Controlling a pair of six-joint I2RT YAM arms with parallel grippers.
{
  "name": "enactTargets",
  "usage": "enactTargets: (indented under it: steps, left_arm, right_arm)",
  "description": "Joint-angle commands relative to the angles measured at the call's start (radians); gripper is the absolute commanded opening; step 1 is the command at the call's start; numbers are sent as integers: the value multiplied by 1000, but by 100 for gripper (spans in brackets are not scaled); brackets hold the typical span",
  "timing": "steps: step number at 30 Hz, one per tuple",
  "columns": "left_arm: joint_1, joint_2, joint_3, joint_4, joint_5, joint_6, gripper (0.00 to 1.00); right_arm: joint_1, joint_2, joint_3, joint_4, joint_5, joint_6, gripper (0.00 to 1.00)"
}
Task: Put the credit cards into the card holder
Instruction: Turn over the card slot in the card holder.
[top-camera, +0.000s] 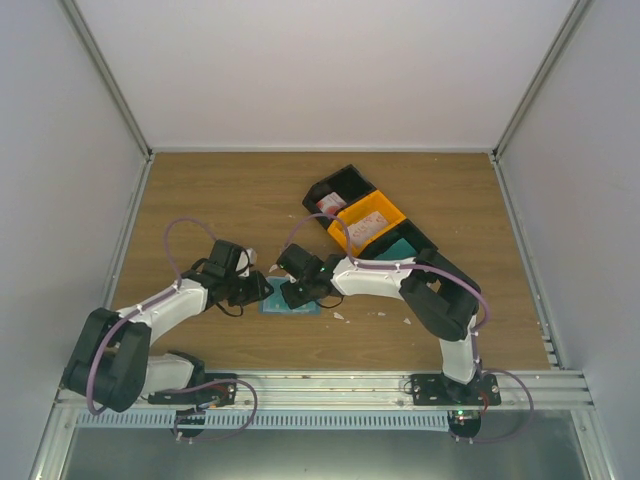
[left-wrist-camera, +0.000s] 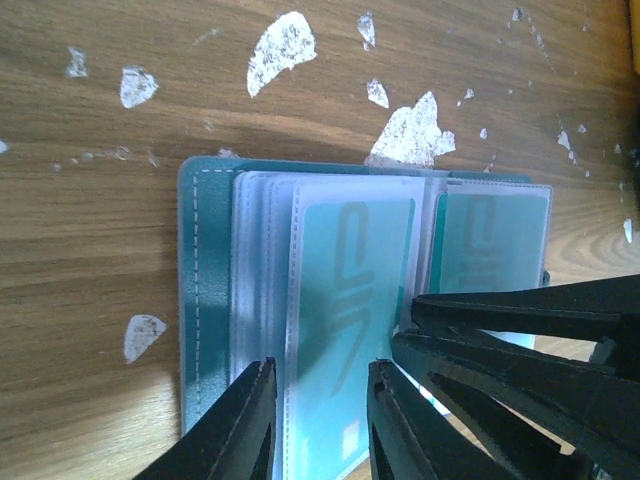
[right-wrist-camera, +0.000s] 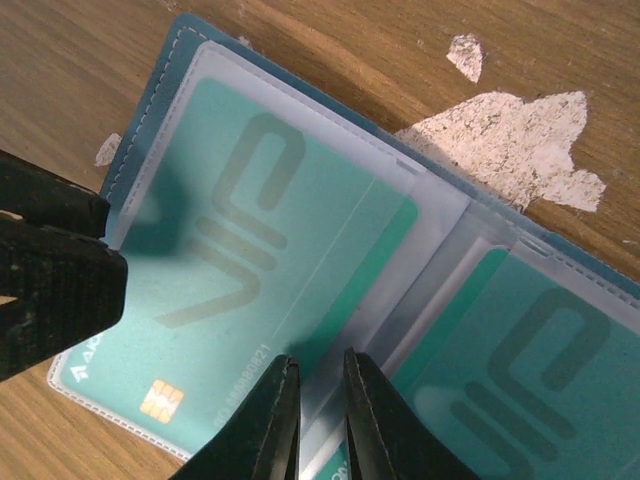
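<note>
The holder (top-camera: 300, 307) lies open and flat on the desk (top-camera: 200, 200), near its front edge, between the two pincers. In the left wrist view its teal cover (left-wrist-camera: 205, 300) shows along the left, with clear sleeves stacked on top. A teal card (right-wrist-camera: 260, 250) with a gold chip sits in the top left sleeve, and a second teal card (right-wrist-camera: 540, 380) sits in the sleeve across the fold.

The right pincer (right-wrist-camera: 320, 365) is at the fold. Its fingers are nearly together, closing over the clear sleeves of the holder with a gap still between their tips. The left pincer (left-wrist-camera: 318, 380) is at the holder's near left part, its fingers apart with the top sleeve showing between them. I cannot tell whether they grip that sleeve or only stand over it. In the left wrist view the right pincer (left-wrist-camera: 405, 322) comes in from the right, just beside the left one.

White flecks (left-wrist-camera: 283, 45) mark the desk around the holder. Well behind and to the right stand a black bin (top-camera: 345, 180) and an orange bin (top-camera: 390, 208) holding pale cards (top-camera: 368, 228), too small to make out.
</note>
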Motion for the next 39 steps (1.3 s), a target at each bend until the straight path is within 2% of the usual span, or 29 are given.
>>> enactTargets:
  steps: [1,19,22,28,33,39]
  left_arm:
    - [8,16,-14,60,53,26,27]
    - [10,21,-13,101,194,39,20]
    - [10,42,-14,111,217,43,21]
    - [9,59,-20,137,254,37,25]
    - [8,79,-13,151,274,36,28]
    - [0,87,-12,172,294,27,37]
  right_arm:
    - [1,47,4,-49,21,13,14]
    - [-15,6,-32,-5,6,29,14]
    - [-23,-32,-56,23,15,41,17]
    - [-41,-190,-146,129,21,47,31]
    - [-53,-299,-209,156,61,61,34]
    - [-67,-408,-289,156,179,111,37]
